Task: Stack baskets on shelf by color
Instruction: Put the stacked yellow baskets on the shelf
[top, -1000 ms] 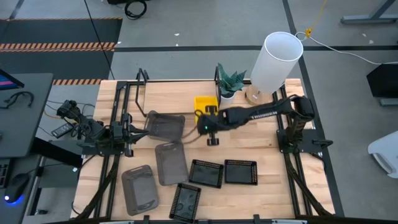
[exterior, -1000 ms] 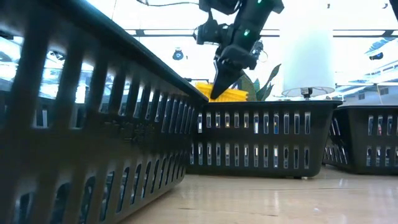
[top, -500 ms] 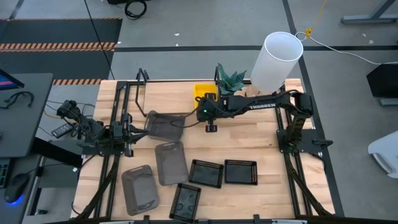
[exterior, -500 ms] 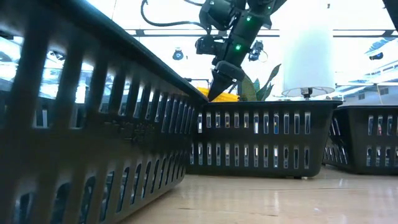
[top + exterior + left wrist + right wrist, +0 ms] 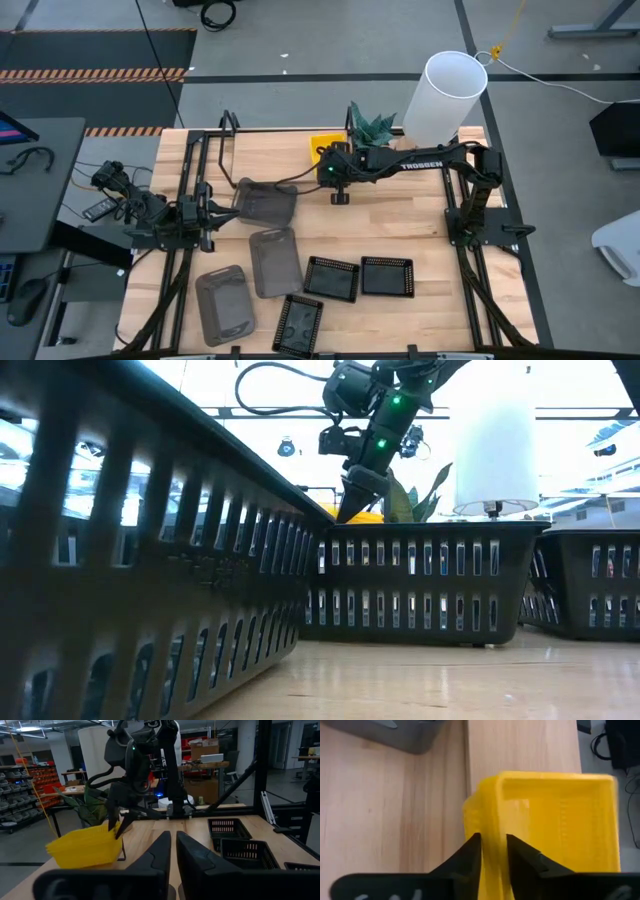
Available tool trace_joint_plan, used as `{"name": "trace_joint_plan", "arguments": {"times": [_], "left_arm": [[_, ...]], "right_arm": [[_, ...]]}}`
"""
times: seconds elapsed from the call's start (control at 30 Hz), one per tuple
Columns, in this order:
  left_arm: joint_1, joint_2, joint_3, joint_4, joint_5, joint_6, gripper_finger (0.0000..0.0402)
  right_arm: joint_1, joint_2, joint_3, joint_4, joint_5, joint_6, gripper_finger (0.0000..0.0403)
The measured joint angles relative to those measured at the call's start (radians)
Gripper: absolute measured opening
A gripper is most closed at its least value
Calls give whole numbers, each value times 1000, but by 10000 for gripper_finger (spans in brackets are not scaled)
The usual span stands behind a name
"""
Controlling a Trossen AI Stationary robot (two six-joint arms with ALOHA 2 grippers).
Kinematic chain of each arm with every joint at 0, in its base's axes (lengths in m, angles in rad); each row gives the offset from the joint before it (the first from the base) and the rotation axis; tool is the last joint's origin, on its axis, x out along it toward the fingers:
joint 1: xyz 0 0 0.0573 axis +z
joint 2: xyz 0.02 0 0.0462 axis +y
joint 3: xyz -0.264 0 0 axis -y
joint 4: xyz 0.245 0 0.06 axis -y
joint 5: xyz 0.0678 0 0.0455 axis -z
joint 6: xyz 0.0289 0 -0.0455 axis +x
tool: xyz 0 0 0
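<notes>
A nested stack of yellow baskets (image 5: 325, 144) sits on the shelf (image 5: 270, 150) near its right end loop, beside a potted plant. My right gripper (image 5: 493, 852) reaches down to it from the near side. Its fingers stand apart on either side of the stack's near wall (image 5: 492, 835), one inside and one outside. The left wrist view shows the same gripper (image 5: 117, 826) at the stack's (image 5: 85, 847) rim. My left gripper (image 5: 213, 212) waits shut and empty at the table's left. Grey baskets (image 5: 275, 260) and black baskets (image 5: 332, 278) lie on the tabletop. My right gripper straddles the yellow stack's near wall (image 5: 494, 827), one finger inside and one outside, slanting down from the near side. Whether the fingers touch the wall, I cannot tell. The stack rests on the shelf.
A tilted grey basket (image 5: 266, 200) lies just near of the shelf by my left gripper. A tall white lamp (image 5: 443, 95) and the plant (image 5: 372, 130) stand right of the yellow stack. A black basket (image 5: 420, 580) fills the low view's foreground.
My right gripper has swung toward the table's far edge, carrying the yellow stack with it onto the shelf beside the plant.
</notes>
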Motion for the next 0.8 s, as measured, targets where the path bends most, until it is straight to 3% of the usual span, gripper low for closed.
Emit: {"name": "trace_joint_plan", "arguments": {"times": [0.23,0.8], "left_arm": [[0,0,0,0,0,0,33],[0,0,0,0,0,0,35]], "right_arm": [[3,0,0,0,-2,27,119],[-4,0,0,18,-47,98,122]]}}
